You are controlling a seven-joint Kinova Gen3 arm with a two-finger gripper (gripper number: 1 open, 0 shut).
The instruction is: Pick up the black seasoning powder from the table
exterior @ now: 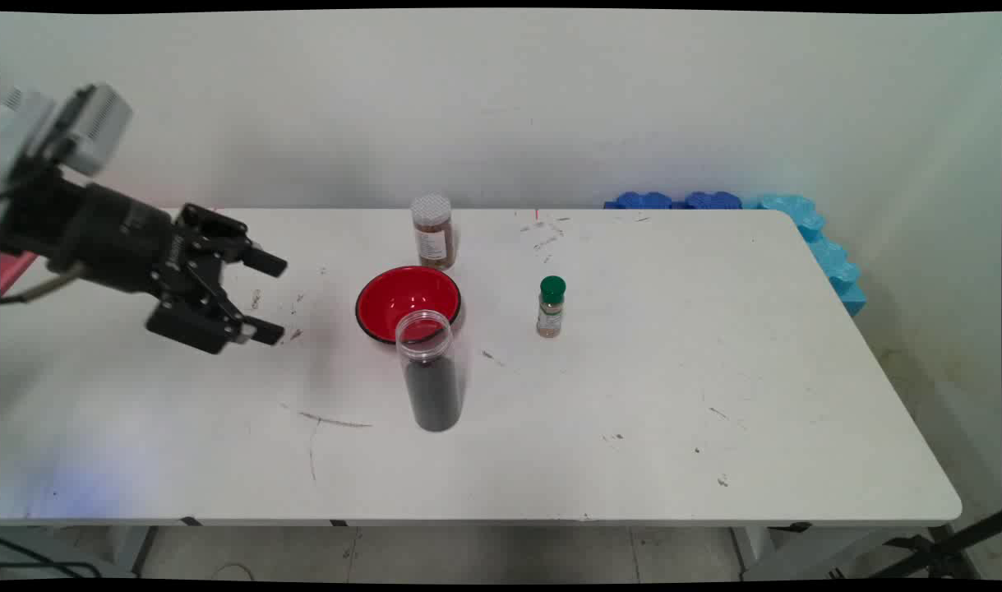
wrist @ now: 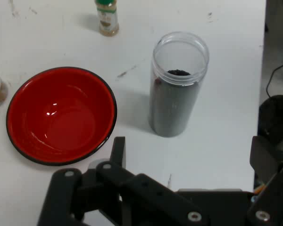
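At 3 o'clock from our gripper, whose jaws stand wide and hold nothing, we see the open clear jar of dark grains upright on the counter, just beside the red bowl.

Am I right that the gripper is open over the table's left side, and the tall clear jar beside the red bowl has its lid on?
Not quite. The tall clear jar has no lid: the hand view looks straight into its open mouth at the dark contents. The rest holds: the gripper is open over the table's left side, and the jar stands beside the red bowl.
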